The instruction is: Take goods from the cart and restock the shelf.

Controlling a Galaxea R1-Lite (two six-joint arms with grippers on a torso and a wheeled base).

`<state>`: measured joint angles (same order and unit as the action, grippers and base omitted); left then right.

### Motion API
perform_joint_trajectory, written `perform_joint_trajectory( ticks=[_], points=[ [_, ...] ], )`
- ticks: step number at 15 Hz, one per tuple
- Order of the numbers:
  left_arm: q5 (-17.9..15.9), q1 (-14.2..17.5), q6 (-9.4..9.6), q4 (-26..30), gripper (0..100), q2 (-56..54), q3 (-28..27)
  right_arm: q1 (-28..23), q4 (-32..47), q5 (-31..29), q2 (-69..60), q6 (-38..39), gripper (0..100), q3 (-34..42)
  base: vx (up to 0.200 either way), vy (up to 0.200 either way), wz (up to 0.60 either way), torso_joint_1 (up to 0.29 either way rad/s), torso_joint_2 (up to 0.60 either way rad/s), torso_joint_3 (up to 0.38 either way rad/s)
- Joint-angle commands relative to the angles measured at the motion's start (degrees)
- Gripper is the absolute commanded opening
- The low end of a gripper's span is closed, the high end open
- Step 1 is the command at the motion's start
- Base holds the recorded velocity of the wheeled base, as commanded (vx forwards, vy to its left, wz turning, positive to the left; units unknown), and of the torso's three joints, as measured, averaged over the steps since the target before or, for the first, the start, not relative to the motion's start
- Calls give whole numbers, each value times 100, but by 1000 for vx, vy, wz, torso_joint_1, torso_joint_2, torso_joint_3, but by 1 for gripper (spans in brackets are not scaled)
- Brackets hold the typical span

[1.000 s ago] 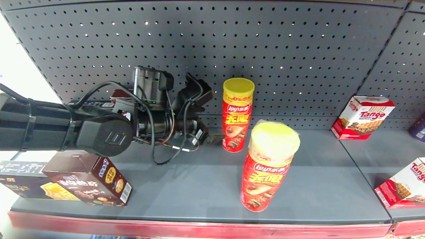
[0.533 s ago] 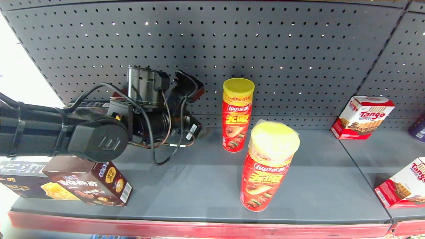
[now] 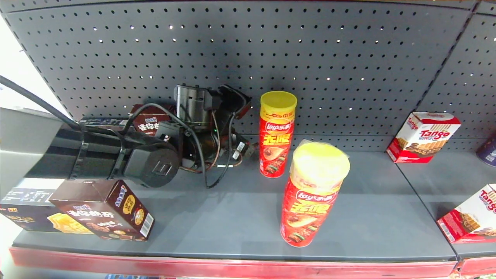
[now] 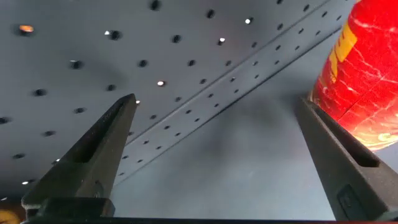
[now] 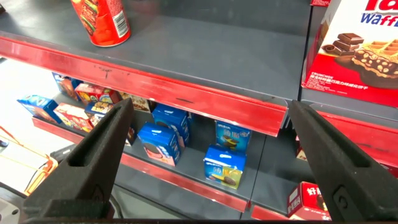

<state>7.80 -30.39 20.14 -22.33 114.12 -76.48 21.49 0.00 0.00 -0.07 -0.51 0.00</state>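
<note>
Two red chips cans with yellow lids stand on the grey shelf [image 3: 232, 217]: one at the back [image 3: 277, 133], one nearer the front edge [image 3: 312, 193]. My left gripper [image 3: 252, 149] is low over the shelf by the pegboard, just left of the back can and apart from it. In the left wrist view that gripper [image 4: 216, 102] is open and holds nothing, with the red can [image 4: 364, 74] beside one finger. My right gripper [image 5: 211, 106] is open and empty in front of the red shelf edge [image 5: 186, 81], below the front can [image 5: 102, 22].
Brown biscuit boxes [image 3: 104, 209] and a dark box [image 3: 27, 211] lie at the front left; another brown box [image 3: 149, 124] sits behind my left arm. Wafer boxes [image 3: 424, 135] [image 3: 471, 219] stand on the right. Blue and red boxes [image 5: 165, 134] stand on the lower shelf.
My left gripper drew back to the left, away from the back can, then returned right beside it. The arm now angles in from lower left, uncovering the brown box behind it.
</note>
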Motion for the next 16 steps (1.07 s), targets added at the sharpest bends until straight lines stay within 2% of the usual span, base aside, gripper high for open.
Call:
perform_joint_trajectory(
  ticks=[1,3,11,16],
  points=[
    [-7,-63,-133,1,100,164,-42,4,0,0,7,-2,100,0,0,0,0,0,0,0],
    [2,-107,-274,1,100,243,-77,4,0,0,7,-2,100,0,0,0,0,0,0,0],
    [11,-213,-291,18,100,348,-253,4,0,0,7,-2,100,0,0,0,0,0,0,0],
    [11,-204,-370,1,100,93,-209,4,0,0,7,-2,100,0,0,0,0,0,0,0]
  ],
)
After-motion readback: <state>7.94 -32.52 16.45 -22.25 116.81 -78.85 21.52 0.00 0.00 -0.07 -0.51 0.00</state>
